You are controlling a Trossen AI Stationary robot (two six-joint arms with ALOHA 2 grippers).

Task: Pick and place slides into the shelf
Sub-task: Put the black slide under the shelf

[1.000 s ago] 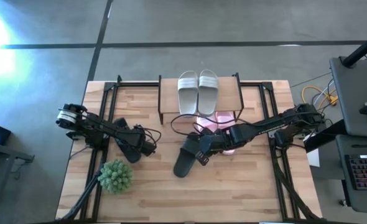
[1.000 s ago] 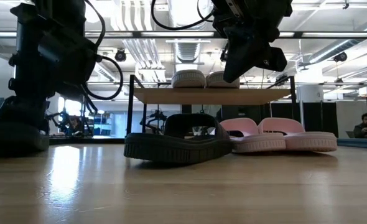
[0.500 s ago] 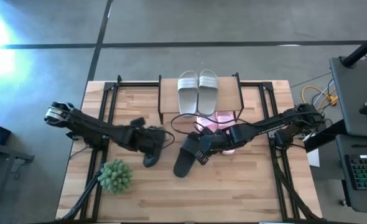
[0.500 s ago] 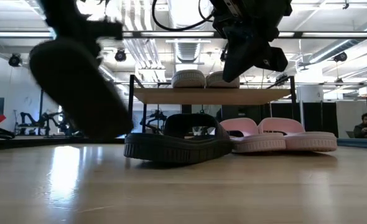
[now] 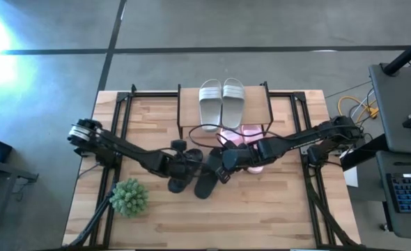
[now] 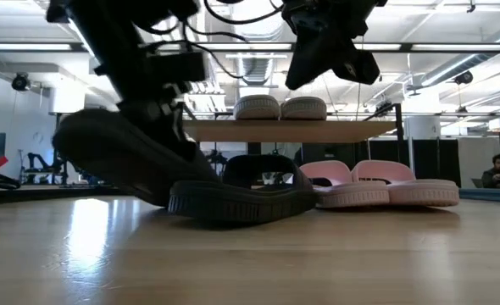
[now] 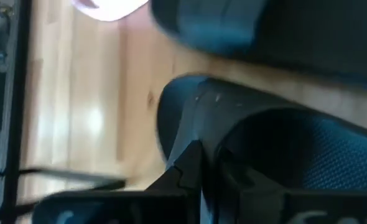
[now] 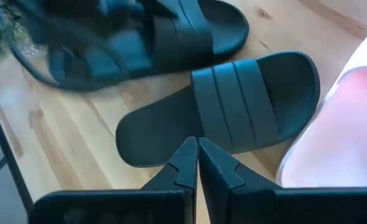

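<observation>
The left end effector (image 5: 181,169) is over the middle of the desk (image 5: 261,216), clamped on a black slide (image 5: 180,178) — from the low view that slide hangs tilted, toe down, right beside its mate (image 5: 207,178), which lies flat in front of the shelf (image 5: 254,111). The right end effector (image 5: 226,165) hovers over the resting black slide, fingers together and holding nothing. The grey pair (image 5: 221,101) sits on top of the shelf, and the pink pair (image 5: 242,139) is under it.

How will these handle? Light foam, I'd say, with a soft strap and a stiffer sole. The tilted hang suggests the slide pivots freely in a pinch, so it could swing or slip. The left wrist view shows that the hold is on the strap. The best hold looks like the wide strap, near its middle: it's raised and gives the fingers something to close on. A sole rim pinch would flex more.
</observation>
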